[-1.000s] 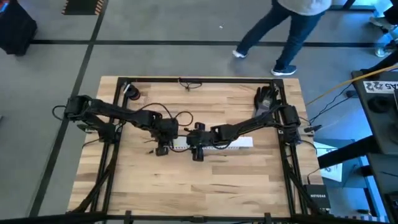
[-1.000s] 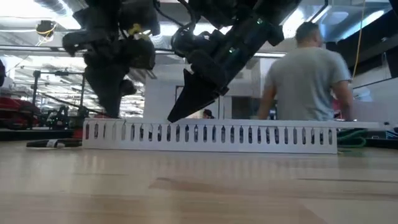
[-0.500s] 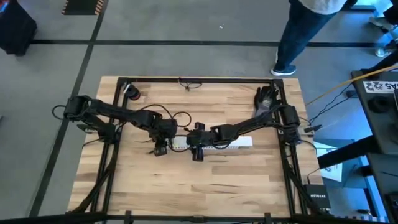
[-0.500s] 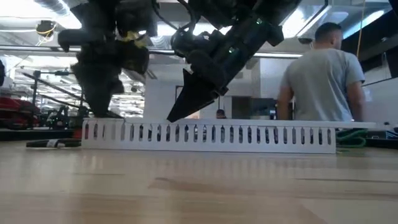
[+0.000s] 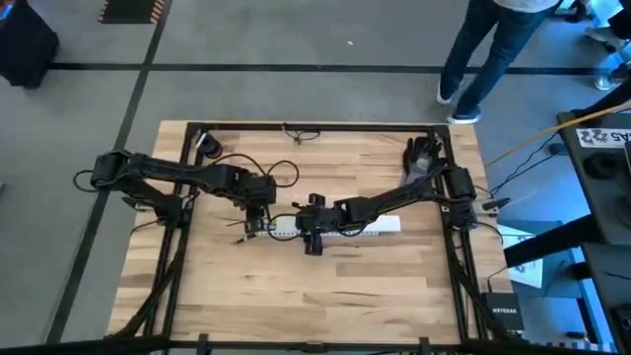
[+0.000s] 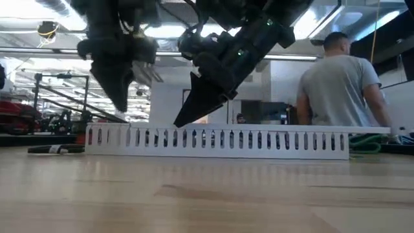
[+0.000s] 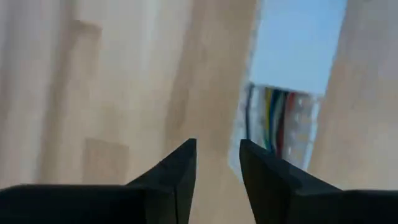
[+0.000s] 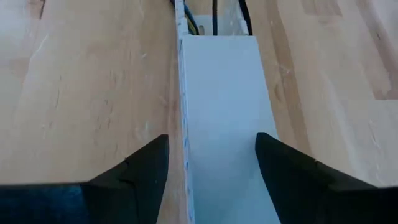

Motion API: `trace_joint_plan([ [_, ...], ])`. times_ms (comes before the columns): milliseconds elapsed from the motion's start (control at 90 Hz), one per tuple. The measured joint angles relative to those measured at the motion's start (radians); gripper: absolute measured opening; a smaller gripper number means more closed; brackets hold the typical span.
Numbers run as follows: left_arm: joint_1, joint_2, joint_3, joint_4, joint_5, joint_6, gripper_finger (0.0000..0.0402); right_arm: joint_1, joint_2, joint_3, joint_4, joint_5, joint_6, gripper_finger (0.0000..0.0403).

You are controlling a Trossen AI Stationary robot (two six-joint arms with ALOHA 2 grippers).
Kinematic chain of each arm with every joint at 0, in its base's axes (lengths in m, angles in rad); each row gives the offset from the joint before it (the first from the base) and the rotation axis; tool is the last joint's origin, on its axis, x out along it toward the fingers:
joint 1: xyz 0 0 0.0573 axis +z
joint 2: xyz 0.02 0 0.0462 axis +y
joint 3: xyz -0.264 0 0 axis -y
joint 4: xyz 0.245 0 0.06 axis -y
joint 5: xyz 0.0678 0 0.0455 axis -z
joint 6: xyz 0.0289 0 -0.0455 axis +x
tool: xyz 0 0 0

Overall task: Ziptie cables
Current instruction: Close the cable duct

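Observation:
A white slotted cable duct (image 5: 375, 227) lies flat on the wooden table. Its lid (image 8: 224, 112) covers most of it. The cables (image 7: 270, 118), thin coloured wires, lie inside the uncovered left end and also show as cables (image 8: 211, 15) beyond the lid. My left gripper (image 7: 217, 155) hangs open above the table beside that end, holding nothing; it also shows as my left gripper (image 6: 123, 107). My right gripper (image 8: 211, 155) is open over the lid, pointing along the duct, a finger toward each long edge. My right gripper comes down slanting from the table's right, and one fingertip (image 6: 180, 122) reaches the duct's top edge (image 6: 194, 127) in the low view. I cannot tell whether it touches the lid or hovers just above it.
A thin dark object (image 6: 55, 149) lies on the table left of the duct. Loose black leads (image 5: 296, 133) and a small red item (image 5: 212, 150) sit near the far edge. A person (image 6: 343, 84) stands beyond the table. Bare wood (image 5: 296, 296) fills the near half.
My left gripper dipped to the duct's left end, then rose clear of it and drew back a little toward the far-left. My right gripper has stayed where it was. The person behind the table has walked toward the right.

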Motion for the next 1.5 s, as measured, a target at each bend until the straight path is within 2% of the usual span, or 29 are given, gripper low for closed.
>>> trace_joint_plan([
  [89,0.006,0.000,-0.032,-0.003,0.040,-0.018,0.0118,0.000,0.000,0.000,-0.002,0.002,0.000,0.0234],
  [544,-0.029,0.041,-0.042,0.040,0.043,-0.003,0.0113,-0.007,0.000,0.000,0.004,0.018,-0.002,0.0234],
  [622,-0.032,0.047,-0.043,0.051,0.016,0.007,0.0092,-0.007,0.000,0.000,0.004,0.018,-0.002,0.0234],
  [756,-0.033,0.048,-0.043,0.064,-0.004,0.017,0.0024,-0.007,0.000,0.000,0.003,0.018,-0.001,0.0234],
  [811,-0.034,0.045,-0.043,0.065,-0.005,0.015,0.0009,-0.007,0.000,0.000,0.002,0.019,-0.001,0.0234],
  [1056,-0.068,0.005,-0.012,0.052,-0.014,-0.007,0.0002,-0.011,0.004,0.000,0.006,0.020,0.020,0.0234],
  [1311,-0.157,0.018,-0.031,0.070,0.026,-0.059,0.0001,-0.024,0.014,0.003,0.016,0.019,0.032,0.0234],
  [1500,-0.222,0.019,-0.037,0.154,0.028,-0.136,0.0000,-0.026,0.014,0.003,0.009,0.019,0.055,0.0234],
])
